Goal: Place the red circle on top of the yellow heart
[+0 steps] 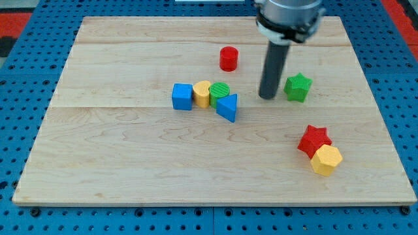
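Observation:
The red circle [228, 59] stands alone on the wooden board, above the middle. The yellow heart [202, 93] sits lower and to the left, in a tight row between a blue cube [182, 96] and a green circle [220, 92]. A blue triangle [227, 107] touches the green circle's lower right. My tip [267, 96] rests on the board to the lower right of the red circle, apart from it, and just left of a green star [298, 87].
A red star [314, 140] and a yellow hexagon [326, 160] touch each other at the lower right. The board [117, 163] ends on a blue pegboard [19, 98] on all sides.

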{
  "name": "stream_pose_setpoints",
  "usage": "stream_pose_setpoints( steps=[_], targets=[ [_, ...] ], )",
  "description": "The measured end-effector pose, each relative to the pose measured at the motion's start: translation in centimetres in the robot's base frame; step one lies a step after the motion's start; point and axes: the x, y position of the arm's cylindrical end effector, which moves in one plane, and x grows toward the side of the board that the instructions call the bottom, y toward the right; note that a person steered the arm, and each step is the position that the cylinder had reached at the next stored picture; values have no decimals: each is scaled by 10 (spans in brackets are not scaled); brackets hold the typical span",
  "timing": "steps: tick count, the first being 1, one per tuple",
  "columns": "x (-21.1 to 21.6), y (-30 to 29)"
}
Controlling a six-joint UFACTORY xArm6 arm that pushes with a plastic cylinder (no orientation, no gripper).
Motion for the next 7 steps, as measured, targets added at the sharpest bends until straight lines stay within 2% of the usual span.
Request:
stream_pose_setpoints(
  steps=[1, 3, 5, 7],
  targets=[
    [-21, -11],
    [-28, -11],
    [-85, -19],
    [-97, -112]
  ],
)
